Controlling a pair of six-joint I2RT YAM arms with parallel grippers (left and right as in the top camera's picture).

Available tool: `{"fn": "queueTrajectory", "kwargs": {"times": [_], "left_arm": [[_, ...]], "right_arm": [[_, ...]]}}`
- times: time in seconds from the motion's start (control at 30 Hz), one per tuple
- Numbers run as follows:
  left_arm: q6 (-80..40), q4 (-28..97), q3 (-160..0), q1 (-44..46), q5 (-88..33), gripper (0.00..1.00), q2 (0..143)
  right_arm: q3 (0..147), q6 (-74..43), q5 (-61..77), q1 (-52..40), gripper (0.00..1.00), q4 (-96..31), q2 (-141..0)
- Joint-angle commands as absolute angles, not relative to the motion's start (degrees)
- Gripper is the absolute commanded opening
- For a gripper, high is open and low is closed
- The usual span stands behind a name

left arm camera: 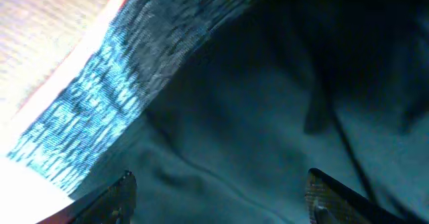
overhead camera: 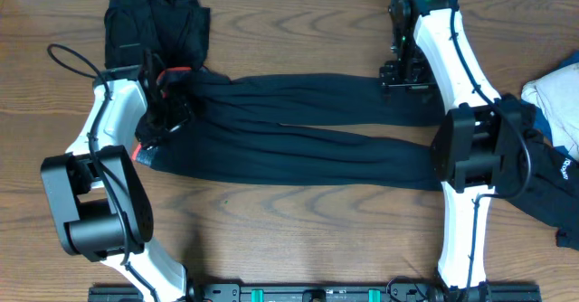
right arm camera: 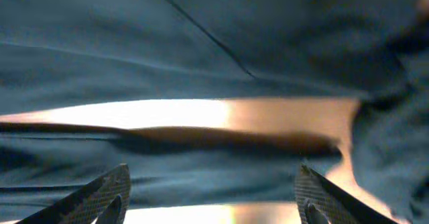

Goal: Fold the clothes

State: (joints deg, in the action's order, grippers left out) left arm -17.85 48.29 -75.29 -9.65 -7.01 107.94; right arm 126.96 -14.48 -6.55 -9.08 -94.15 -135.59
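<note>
The black trousers [overhead camera: 298, 139] lie stretched across the table [overhead camera: 298, 248]. My left pincer [overhead camera: 172, 101] hangs released over their red-banded waist. My right pincer [overhead camera: 403, 72], also released, sits at their leg ends.

Wood-grain counter [overhead camera: 298, 239] — long black trousers [overhead camera: 298, 135] spread across its middle, a crumpled black heap [overhead camera: 154, 17] at the far left, a white garment [overhead camera: 552, 99] and a black garment [overhead camera: 552, 189] at its right edge.

left arm [overhead camera: 113, 114] and right arm [overhead camera: 452, 51] reach forward, jaws spread wide.
</note>
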Motion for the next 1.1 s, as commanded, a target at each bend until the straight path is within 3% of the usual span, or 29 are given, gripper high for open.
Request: {"fn": "queueTrajectory", "kwargs": {"times": [0.0, 0.13, 0.37, 0.4, 0.43, 0.63, 0.87, 1.07], "left_arm": [[-16.1, 49.9, -75.0, -11.9, -4.8, 0.81, 108.1], [-16.8, 53.6, -75.0, -15.5, -4.9, 0.8, 108.1], [-16.5, 56.8, -75.0, -19.0, -4.4, 0.8, 107.5], [-16.6, 57.4, -75.0, -19.3, -3.9, 0.8, 107.2], [-16.6, 58.4, -75.0, -19.6, -3.1, 0.8, 106.7], [-16.8, 62.5, -74.3, -20.9, -1.6, 0.8, 100.7], [-17.6, 62.2, -69.4, -21.3, -2.2, 0.82, 87.7], [-16.1, 59.2, -64.3, -21.3, -7.6, 0.84, 85.3]], "right_arm": [[127.8, -21.7, -14.1, -8.6, 0.77, -95.5, -134.1], [127.8, -25.9, -19.1, -8.7, 0.8, -97.0, -130.2], [125.9, -26.2, -16.1, -8.6, 0.87, -97.3, -122.7], [125.1, -26.4, -16.1, -8.6, 0.98, -97.3, -121.7], [123.8, -27.1, -16.1, -8.5, 0.99, -97.3, -120.4], [112.3, -30.2, -17.2, -8.4, 0.99, -95.2, -111.8], [92.6, -30.0, -9.3, -7.0, 0.99, -82.3, -101.6], [77.2, -32.1, -3.2, -5.6, 0.99, -72.4, -97.2]]}}
